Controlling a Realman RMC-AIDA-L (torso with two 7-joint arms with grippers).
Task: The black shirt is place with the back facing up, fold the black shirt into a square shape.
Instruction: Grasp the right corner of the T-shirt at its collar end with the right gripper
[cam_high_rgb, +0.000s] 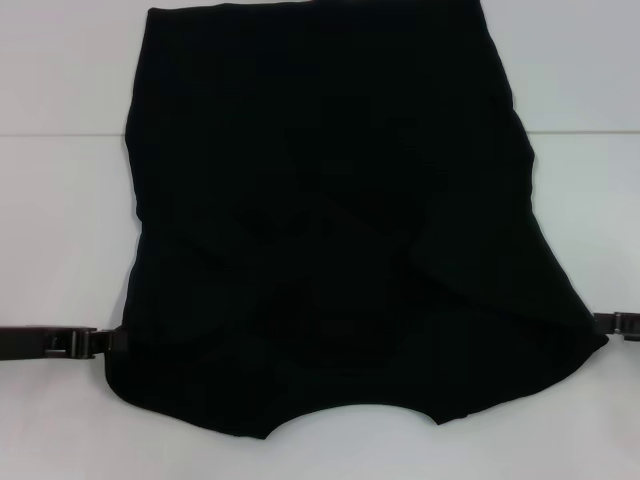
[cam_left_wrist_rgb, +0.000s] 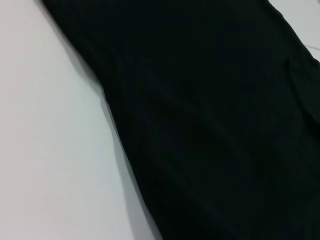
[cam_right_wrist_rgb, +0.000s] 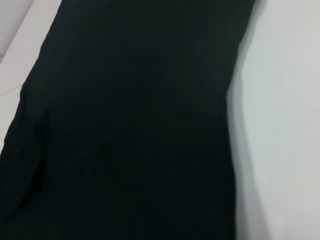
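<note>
The black shirt (cam_high_rgb: 330, 230) lies spread on the white tabletop (cam_high_rgb: 60, 220), sleeves apparently folded inward, curved neckline at the near edge. The left claw (cam_high_rgb: 75, 341) sits at the shirt's near left corner, the right claw (cam_high_rgb: 618, 323) at its near right corner, both low to the surface. Whether either claw is parted or has hold of cloth cannot be told. Judgement: the next fold runs near edge to far hem. Both corners should rise together, travel evenly, and land square.
</note>
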